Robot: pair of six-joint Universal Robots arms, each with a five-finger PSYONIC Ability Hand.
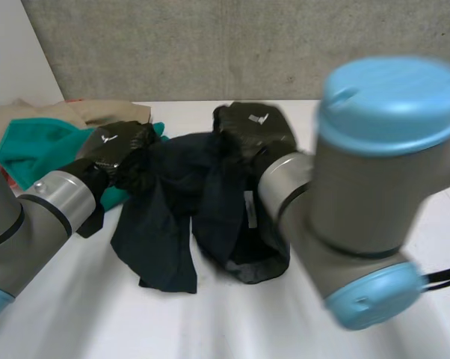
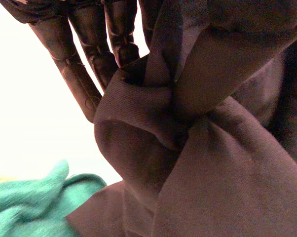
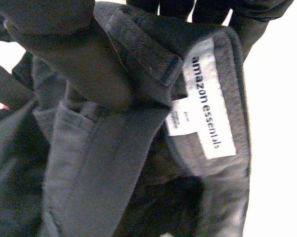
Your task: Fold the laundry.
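A: Dark trousers (image 1: pixel 173 217) are held bunched between both hands over the middle of the white table (image 1: pixel 75 314), with the legs trailing down toward it.

B: Grips noted. Left hand (image 1: pixel 114 147): fingers (image 2: pixel 72 69) nearly straight, with a wad of fabric pinched at them. Right hand (image 1: pixel 256 123): thumb clamped over the waistband (image 3: pixel 138 29) beside the label (image 3: pixel 204 94), fingers behind it.

A: Risk judged: the cloth is twisted between the two grips, so a crooked fold could be set if it is laid down unspread.

B: Agreed. The left pinch looks shallow, and the wad could be lost if the hands are drawn apart sharply. The teal cloth (image 1: pixel 38 149), just beside the left hand, could also be snagged and dragged along.
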